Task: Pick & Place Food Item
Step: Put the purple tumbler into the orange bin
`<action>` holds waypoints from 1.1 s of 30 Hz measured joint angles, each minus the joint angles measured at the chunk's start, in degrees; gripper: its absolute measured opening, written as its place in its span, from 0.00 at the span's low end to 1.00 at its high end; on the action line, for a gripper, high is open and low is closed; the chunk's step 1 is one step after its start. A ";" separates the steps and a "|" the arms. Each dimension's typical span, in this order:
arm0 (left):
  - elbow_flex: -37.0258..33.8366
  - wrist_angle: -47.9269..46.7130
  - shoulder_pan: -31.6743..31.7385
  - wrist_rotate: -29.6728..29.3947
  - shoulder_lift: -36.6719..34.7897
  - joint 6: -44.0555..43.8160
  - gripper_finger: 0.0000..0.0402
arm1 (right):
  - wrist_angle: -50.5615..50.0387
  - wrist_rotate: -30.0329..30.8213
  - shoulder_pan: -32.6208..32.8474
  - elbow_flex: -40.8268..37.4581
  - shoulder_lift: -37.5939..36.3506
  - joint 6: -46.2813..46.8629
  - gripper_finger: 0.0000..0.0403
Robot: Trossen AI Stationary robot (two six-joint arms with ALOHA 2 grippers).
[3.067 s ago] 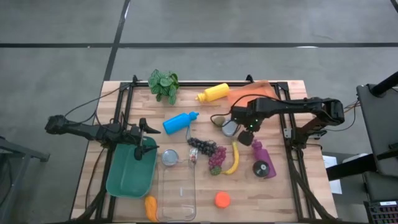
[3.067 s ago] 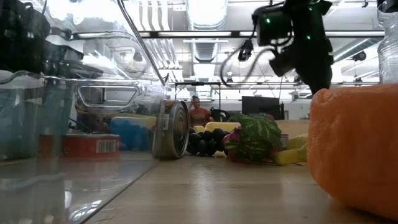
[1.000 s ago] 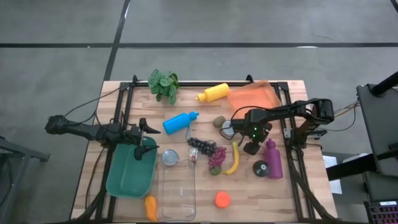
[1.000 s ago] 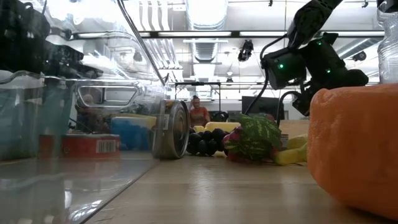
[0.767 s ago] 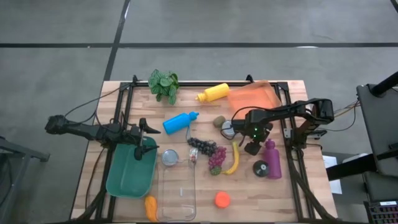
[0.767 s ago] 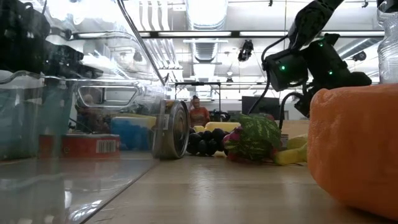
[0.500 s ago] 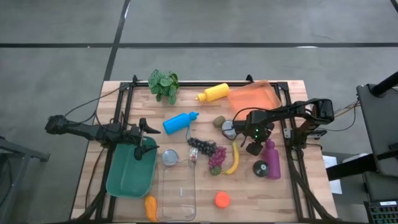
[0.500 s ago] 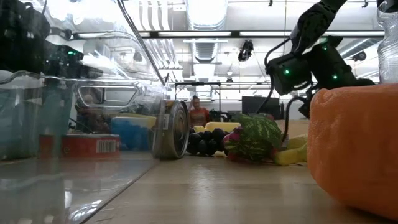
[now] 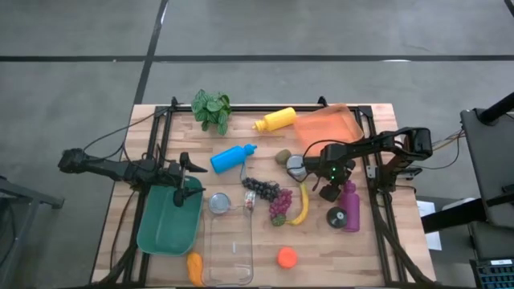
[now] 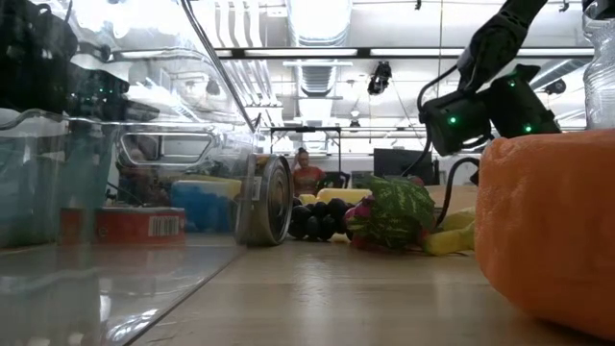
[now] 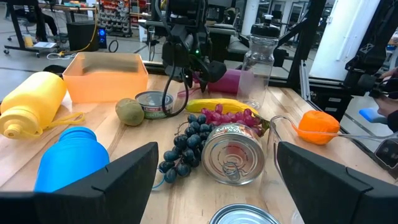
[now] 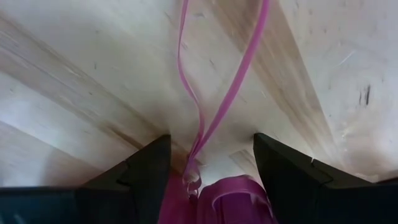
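My right gripper (image 9: 329, 193) slants down beside the cap end of a purple bottle (image 9: 352, 207) that lies on its side on the table. It is open. In the right wrist view its fingers (image 12: 149, 168) stand on either side of the bottle's pink strap (image 12: 205, 118), with the pink cap end (image 12: 233, 199) low between them. A banana (image 9: 302, 205) lies just left of it, then dark grapes (image 9: 263, 189) and red grapes (image 9: 279, 207). A kiwi (image 9: 283, 156) sits farther back. My left gripper (image 9: 193, 170) waits open over the far rim of the green bin (image 9: 161, 233).
An open can (image 9: 295, 167) and a clear bottle with a black cap stand close to the right gripper. Also here are an orange tray (image 9: 325, 126), yellow bottle (image 9: 275, 120), blue bottle (image 9: 233, 157), plant (image 9: 211, 108), a can (image 9: 218, 202), a clear container (image 9: 229, 249) and an orange (image 9: 287, 257).
My right gripper has sunk a little toward the table at the purple bottle's cap end, drifting slightly toward the near right. Its finger gap looks the same. The bottle has turned, its cap end shifting to the right.
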 joint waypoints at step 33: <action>0.00 0.02 0.02 -0.02 -0.02 0.00 0.84 | 0.28 -1.06 0.01 -0.72 0.08 2.58 0.02</action>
